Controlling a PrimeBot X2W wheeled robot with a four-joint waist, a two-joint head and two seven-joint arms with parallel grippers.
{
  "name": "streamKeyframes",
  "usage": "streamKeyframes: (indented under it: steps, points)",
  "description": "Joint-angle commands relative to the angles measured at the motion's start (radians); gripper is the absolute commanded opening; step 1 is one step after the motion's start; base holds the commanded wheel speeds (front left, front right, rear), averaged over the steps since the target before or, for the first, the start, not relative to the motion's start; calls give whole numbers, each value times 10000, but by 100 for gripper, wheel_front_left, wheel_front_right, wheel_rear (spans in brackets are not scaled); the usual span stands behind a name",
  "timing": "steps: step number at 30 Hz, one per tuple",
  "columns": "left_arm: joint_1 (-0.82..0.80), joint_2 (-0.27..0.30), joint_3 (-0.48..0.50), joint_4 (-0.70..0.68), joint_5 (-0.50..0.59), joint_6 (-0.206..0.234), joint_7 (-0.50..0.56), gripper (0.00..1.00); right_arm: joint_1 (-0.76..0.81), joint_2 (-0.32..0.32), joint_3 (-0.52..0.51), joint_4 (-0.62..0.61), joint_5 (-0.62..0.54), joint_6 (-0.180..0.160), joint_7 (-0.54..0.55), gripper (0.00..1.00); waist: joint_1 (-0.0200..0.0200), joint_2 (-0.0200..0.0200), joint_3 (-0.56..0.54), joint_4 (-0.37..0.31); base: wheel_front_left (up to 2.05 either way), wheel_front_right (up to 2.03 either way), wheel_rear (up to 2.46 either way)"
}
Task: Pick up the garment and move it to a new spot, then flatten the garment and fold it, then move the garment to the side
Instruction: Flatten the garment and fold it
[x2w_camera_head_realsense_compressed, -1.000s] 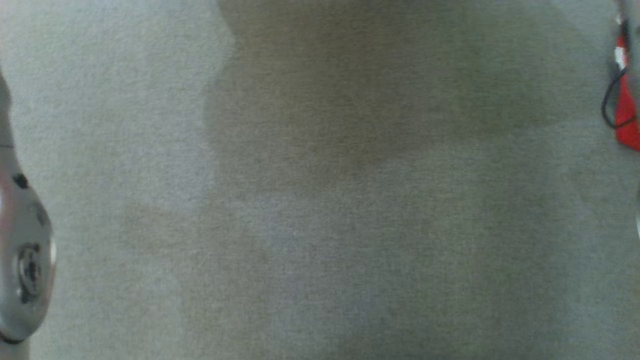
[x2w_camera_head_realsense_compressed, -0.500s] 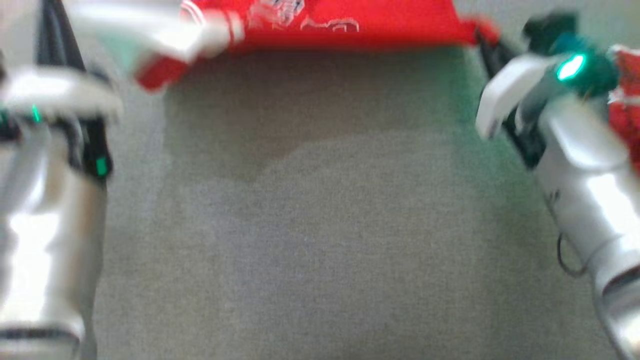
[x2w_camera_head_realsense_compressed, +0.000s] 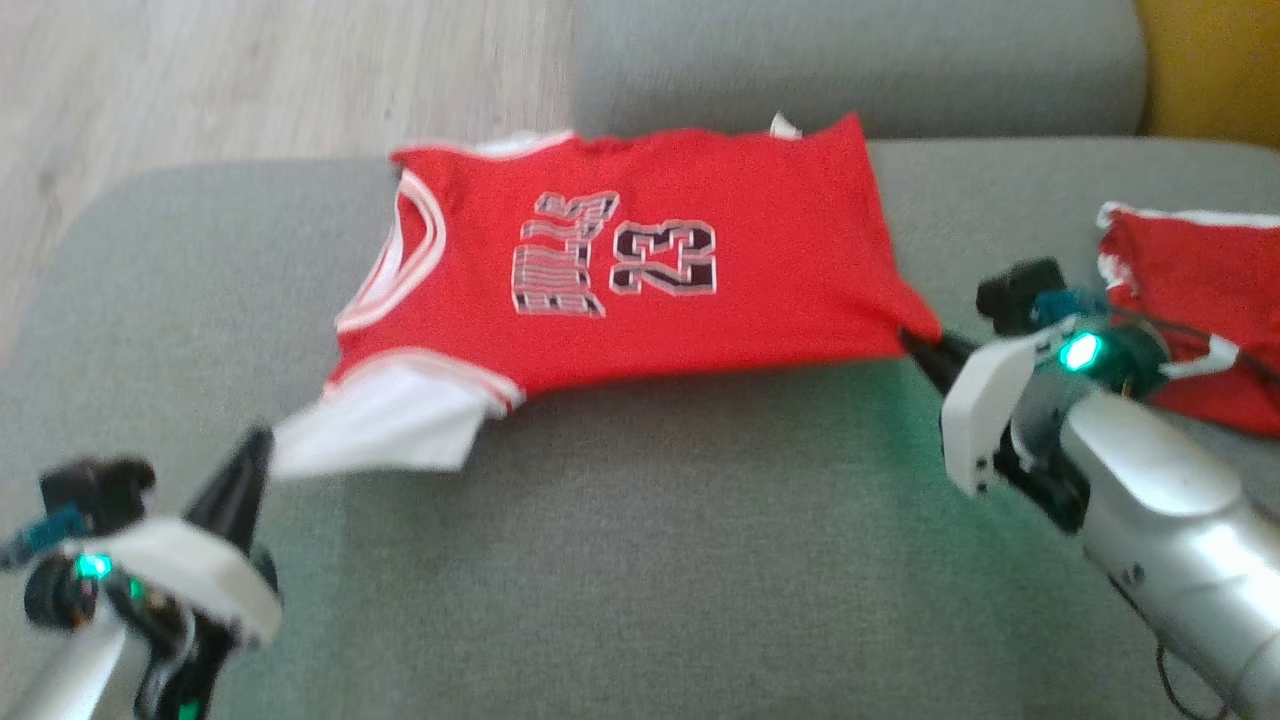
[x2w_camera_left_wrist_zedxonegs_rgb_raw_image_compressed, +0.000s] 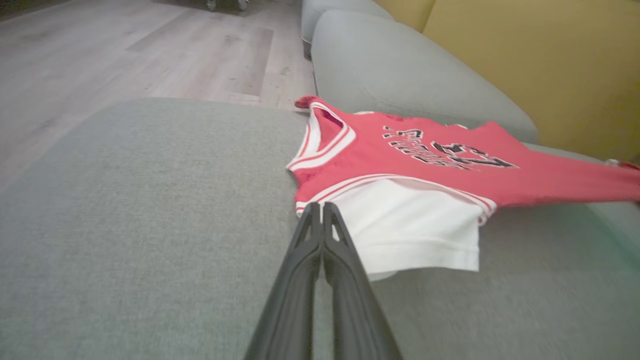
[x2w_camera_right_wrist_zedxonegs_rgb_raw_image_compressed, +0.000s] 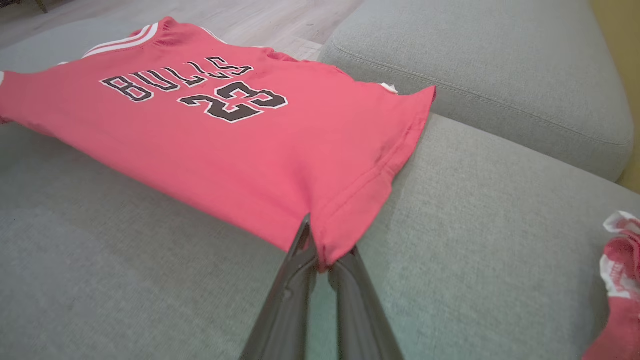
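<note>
A red Bulls 23 jersey (x2w_camera_head_realsense_compressed: 700, 300) was stretched across a grey sofa seat (x2w_camera_head_realsense_compressed: 640, 560), toward 12 o'clock in the head view. At its 8 o'clock corner the left gripper (x2w_camera_head_realsense_compressed: 258, 445) was clenched on the white sleeve; at 4 o'clock the right gripper (x2w_camera_head_realsense_compressed: 915, 345) pinched the red hem. Another red garment (x2w_camera_head_realsense_compressed: 1190, 290) lay at 3 o'clock

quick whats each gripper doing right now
Left gripper: shut on the white sleeve of the red Bulls jersey.
Right gripper: shut on the jersey's hem corner.
</note>
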Motion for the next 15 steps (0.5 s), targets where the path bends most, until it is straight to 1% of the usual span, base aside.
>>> streamKeyframes:
  steps: [1, 5, 10, 13, 15]
  points:
    - [49, 723, 383, -754, -166, 17, 247, 0, 156, -328, 278, -389, 371, -9, 126, 0, 3, -1, -484, -142, 0, 0, 0]
    - [1210, 1190, 377, -1958, -598, 160, 987, 0, 452, -712, 971, -922, 975, -9, 438, 0, 3, -1, -795, -278, 0, 0, 0]
    - [2407, 1741, 393, -3282, -965, 502, 1731, 0, 747, -1211, 1753, -1735, 1773, -9, 988, 0, 3, -1, -1034, -397, 0, 0, 0]
    - [2938, 1943, 458, -3934, -1133, 744, 1960, 0, 945, -1538, 2153, -2362, 2353, -9, 1441, 0, 3, -1, -1103, -429, 0, 0, 0]
    - [3073, 1980, 478, -4111, -1175, 820, 2006, 0, 992, -1650, 2272, -2573, 2506, -9, 1572, 0, 3, -1, -1111, -435, 0, 0, 0]
